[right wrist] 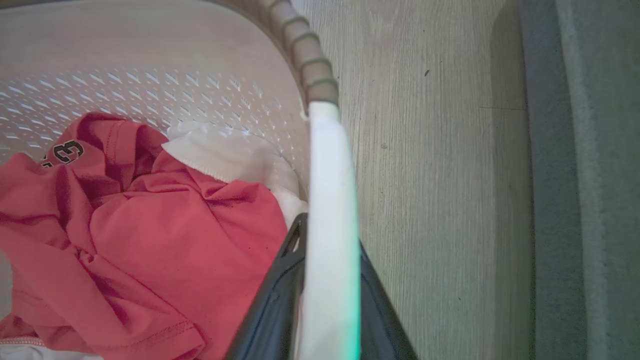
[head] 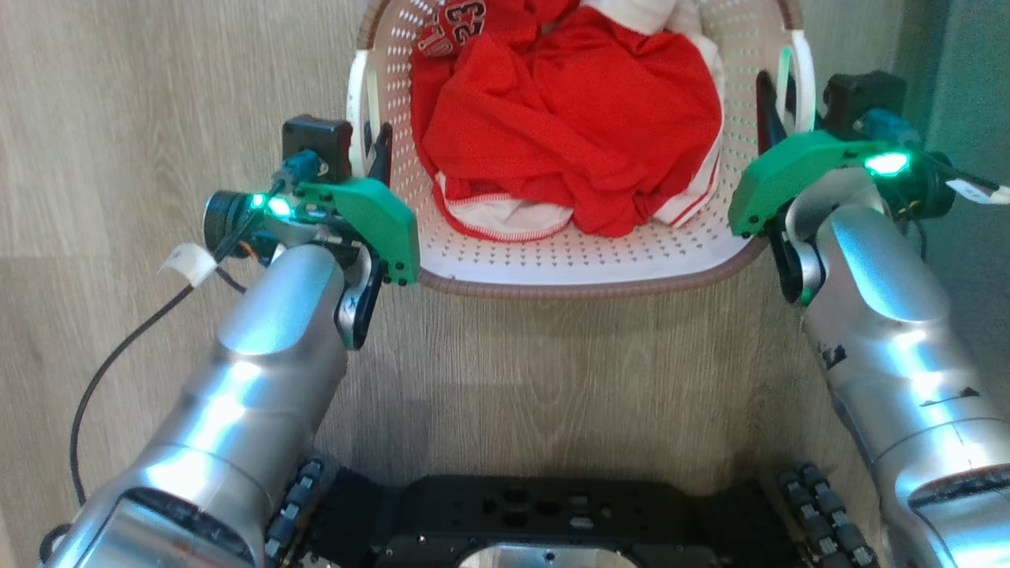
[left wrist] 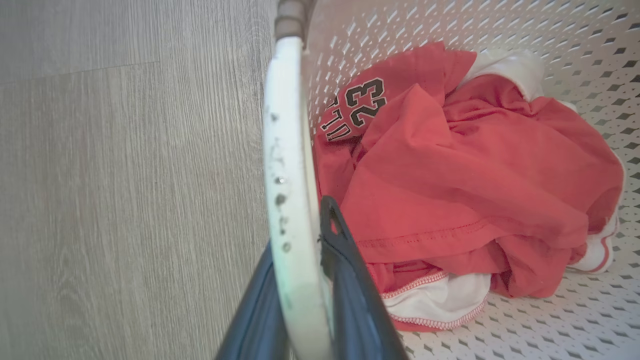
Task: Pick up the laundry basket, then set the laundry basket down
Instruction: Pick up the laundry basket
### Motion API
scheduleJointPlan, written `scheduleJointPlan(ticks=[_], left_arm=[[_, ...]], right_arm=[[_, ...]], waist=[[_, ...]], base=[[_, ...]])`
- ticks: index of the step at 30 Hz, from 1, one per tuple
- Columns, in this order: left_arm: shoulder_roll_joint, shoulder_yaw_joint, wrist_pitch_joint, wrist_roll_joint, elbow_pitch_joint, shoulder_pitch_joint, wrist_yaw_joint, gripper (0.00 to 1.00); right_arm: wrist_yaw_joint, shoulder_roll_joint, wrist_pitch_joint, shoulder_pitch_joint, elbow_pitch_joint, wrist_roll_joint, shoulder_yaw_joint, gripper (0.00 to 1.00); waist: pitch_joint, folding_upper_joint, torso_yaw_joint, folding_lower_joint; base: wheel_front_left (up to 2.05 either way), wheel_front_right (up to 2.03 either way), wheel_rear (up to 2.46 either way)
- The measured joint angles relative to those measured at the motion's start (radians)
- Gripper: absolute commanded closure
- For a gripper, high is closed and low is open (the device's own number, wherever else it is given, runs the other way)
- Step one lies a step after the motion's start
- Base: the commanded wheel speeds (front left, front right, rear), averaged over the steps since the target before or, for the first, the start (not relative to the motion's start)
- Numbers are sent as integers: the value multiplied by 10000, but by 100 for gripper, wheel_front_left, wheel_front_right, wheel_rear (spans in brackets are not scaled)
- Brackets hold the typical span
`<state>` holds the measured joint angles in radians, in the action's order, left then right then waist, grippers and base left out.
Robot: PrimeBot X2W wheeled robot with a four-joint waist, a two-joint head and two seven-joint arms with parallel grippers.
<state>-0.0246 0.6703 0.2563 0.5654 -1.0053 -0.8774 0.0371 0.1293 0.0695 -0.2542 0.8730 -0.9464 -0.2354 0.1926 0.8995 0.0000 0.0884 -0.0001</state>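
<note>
Gripping a laundry basket [head: 584, 264] by both side handles, upper centre of the head view, over a pale wood-look floor [head: 158, 79]; resting or lifted, impossible to tell. Left gripper [left wrist: 300, 235] pinching the white left handle [left wrist: 287, 125], one dark finger inside the basket wall, one outside. Right gripper [right wrist: 327, 235] pinching the right handle [right wrist: 327, 165] the same way. Crumpled red jersey [head: 568, 118] with white trim heaped inside.

Could tilt and spill the jersey if raised unevenly. Could slide off the thin, smooth handles with any loosening of either pinch.

Open floor to the left and toward the bottom of frame, as far as the dark robot base [head: 536, 513]. Tighter on the right: grey-green upright surface [head: 970, 71] close beside the right arm, easy to clip when swinging that way.
</note>
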Motion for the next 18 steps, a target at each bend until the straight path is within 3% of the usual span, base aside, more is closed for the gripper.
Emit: scheduleJointPlan(ticks=[11,18], left_arm=[[38,570,0,393,-556,936,-77,100],[73,1174,-19,1030,-1210,1809,-211,100]], right_arm=[[0,-113,0,-784,-1057,-750,616,100],[2,-226,27,-1271,-2069,-1839,1735,100]], waist=[[-1505,1,-73,0],[-2788,1,-119,-1]], base=[[0,0,0],[0,0,0]])
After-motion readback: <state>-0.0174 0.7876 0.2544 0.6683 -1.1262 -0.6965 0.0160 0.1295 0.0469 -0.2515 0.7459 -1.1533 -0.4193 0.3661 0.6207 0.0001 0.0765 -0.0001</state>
